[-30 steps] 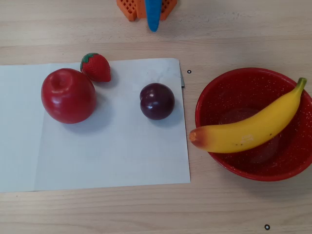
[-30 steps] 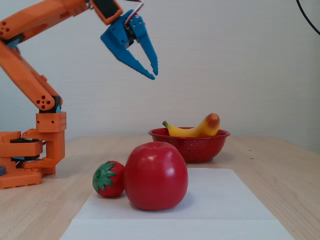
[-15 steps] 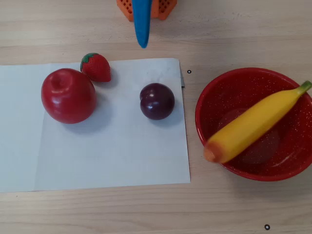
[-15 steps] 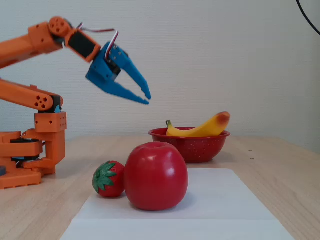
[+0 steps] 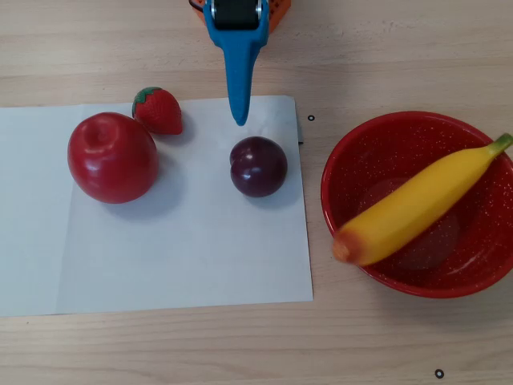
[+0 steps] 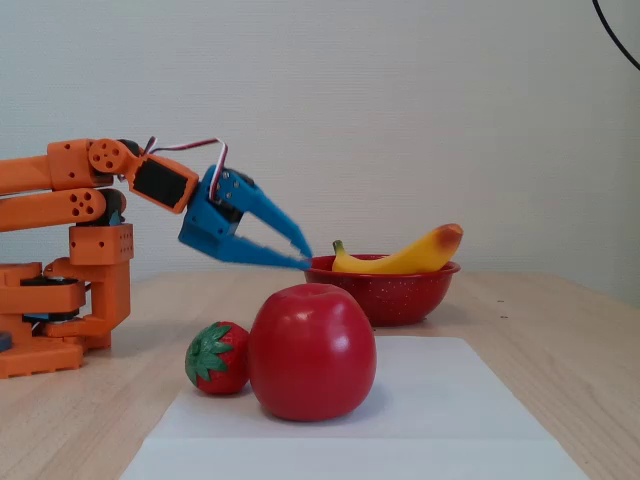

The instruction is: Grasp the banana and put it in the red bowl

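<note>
One orange arm folds low off its base at the table's far edge in the overhead view, forearm stretched level over the wood. Its blue gripper points slightly down, fingers parted a modest way and holding nothing, tips hanging just above the plum on the white paper. Over by the table's right edge, the banana lies across the red bowl, orange tip jutting over the rim. Apple and strawberry sit touching on the paper.

One banana, one red bowl, one apple, one strawberry, one plum
</note>
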Motion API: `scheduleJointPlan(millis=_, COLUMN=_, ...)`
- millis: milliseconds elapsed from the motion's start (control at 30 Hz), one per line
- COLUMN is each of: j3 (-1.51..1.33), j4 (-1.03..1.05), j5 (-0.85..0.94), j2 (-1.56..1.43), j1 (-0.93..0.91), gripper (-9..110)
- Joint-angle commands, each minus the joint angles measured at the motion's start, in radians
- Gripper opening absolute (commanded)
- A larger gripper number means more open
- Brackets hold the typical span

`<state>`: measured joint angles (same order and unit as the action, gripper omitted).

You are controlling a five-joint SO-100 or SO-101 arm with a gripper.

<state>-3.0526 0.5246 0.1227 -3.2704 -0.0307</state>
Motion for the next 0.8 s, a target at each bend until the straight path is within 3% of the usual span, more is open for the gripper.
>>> scheduleJointPlan(millis=0, j3=-0.054, j4=-0.075, j5=-0.008, j2=-0.023, j1=0.021, gripper=0)
scheduleJointPlan(millis=600, j3=-0.087, j4=0.39, j5=0.044, j2=-0.023, j1=0.04, gripper=0)
scheduleJointPlan(millis=767, j3=-0.087, j4=0.39, j5=0.044, j2=-0.023, j1=0.04, gripper=0)
